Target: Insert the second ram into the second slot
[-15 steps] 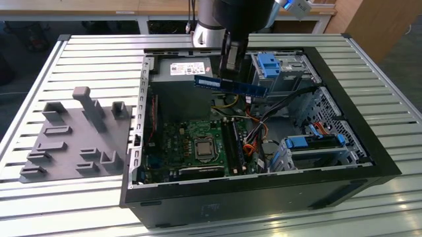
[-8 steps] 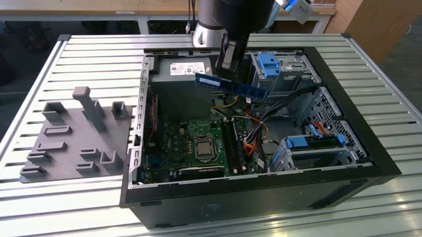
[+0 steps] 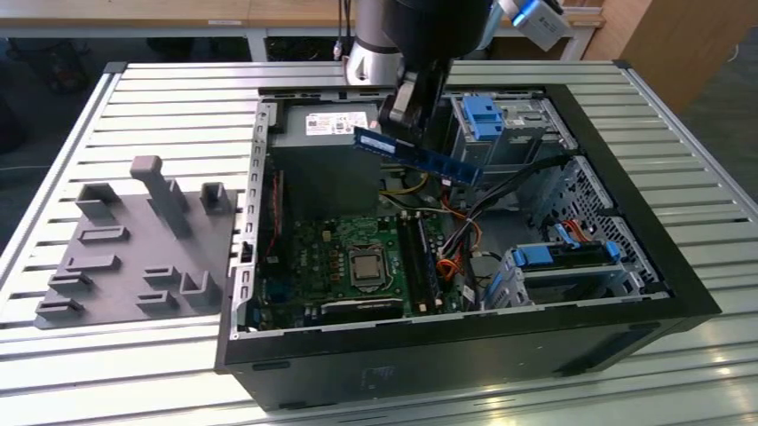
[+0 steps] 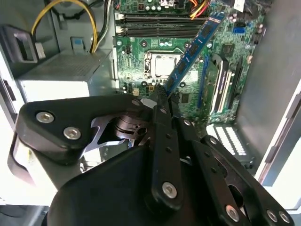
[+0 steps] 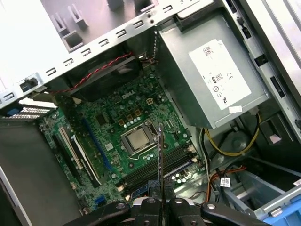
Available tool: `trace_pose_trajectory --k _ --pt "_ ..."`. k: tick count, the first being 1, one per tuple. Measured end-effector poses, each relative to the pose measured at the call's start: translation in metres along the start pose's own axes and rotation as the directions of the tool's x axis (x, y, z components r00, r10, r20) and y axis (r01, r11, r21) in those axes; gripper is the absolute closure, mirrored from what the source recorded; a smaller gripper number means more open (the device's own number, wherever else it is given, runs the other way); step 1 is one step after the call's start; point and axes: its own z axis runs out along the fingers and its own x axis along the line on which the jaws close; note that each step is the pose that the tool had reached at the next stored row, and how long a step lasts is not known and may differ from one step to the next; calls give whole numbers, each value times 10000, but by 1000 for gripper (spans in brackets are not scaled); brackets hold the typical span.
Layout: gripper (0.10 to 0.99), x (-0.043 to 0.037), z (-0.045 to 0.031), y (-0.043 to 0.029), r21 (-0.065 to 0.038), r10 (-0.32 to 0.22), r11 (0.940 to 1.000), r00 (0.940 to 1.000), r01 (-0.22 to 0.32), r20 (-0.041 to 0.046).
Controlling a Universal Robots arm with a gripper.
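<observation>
Black jointed metal links of the gripper (image 4: pixel 162 96) crowd the foreground in the second wrist view. Its jaws are closed narrowly on the middle part of the second ram (image 4: pixel 193 49), a thin, flat blue circuit stick with dark rectangular chips along its face. The pinched part is hidden between the fingertips.

In the exterior view the stick hangs in the air over the open black metal computer case (image 3: pixel 474 333), clear of the board. Its long axis slopes down toward the exterior view's right, with one end pointing that way. In the first wrist view it is seen edge-on, a dark hairline passing just right of the square silver processor (image 5: pixel 136 140).

Below it lies the green motherboard (image 4: pixel 141 52), studded with small parts, with long black memory slots (image 4: pixel 160 21) beside the processor. A grey sheet-metal power supply box (image 5: pixel 211 70) fills one corner of the case, trailing yellow wires (image 4: pixel 70 9). The case rests on a ribbed aluminium table (image 3: pixel 177 89) beside a grey moulded plastic fixture (image 3: pixel 130 257).
</observation>
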Motion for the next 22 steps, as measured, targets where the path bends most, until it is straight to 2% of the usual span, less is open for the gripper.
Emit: trace_pose_trajectory --k 5,11,17,22 --pt "949 0 1 0 12 883 9961 9961 -883 34" --pt "949 0 3 0 23 1889 9820 9820 -1889 74" --pt "949 0 4 0 29 2849 9585 9585 -2849 114" --pt "949 0 6 0 31 3605 9327 9327 -3605 147"
